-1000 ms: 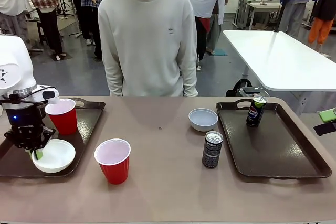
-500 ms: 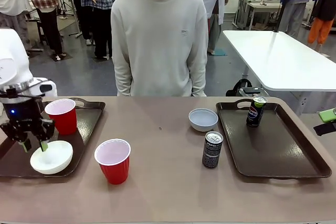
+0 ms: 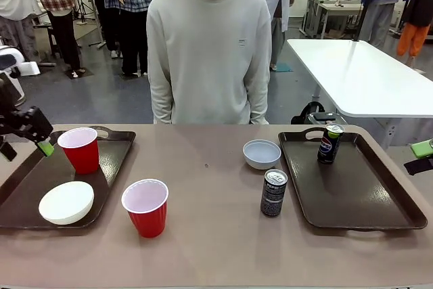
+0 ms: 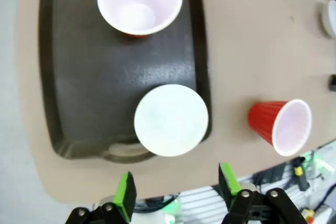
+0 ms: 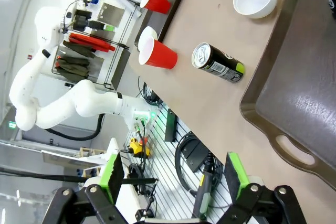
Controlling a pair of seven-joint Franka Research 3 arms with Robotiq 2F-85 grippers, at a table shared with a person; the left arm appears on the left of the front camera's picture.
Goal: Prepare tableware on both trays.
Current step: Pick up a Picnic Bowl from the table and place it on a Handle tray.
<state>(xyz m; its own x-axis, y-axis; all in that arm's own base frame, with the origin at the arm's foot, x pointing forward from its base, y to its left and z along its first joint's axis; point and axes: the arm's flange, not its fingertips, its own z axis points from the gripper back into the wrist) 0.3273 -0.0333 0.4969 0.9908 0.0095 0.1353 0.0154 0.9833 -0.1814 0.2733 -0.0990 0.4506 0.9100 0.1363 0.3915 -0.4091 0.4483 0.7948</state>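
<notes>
Two items, bowl (image 4: 171, 120) and cup (image 4: 139, 2), are set on tray (image 4: 79, 77) beneath left gripper (image 4: 176, 182) (wide, empty); distant soda can (image 3: 274, 193) is judged next.

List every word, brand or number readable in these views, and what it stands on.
"pepsi": nearer slim black soda can, on the brown table; finer print unreadable.
Round brand emblem, lettering blurred: farther slim black soda can, on the dark brown glossy plastic tray.
Chest mark on the person's pale sweater: too small to read.

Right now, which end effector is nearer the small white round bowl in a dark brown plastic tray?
Left end effector, hovering above the bowl; right end effector beyond the other tray.
</notes>
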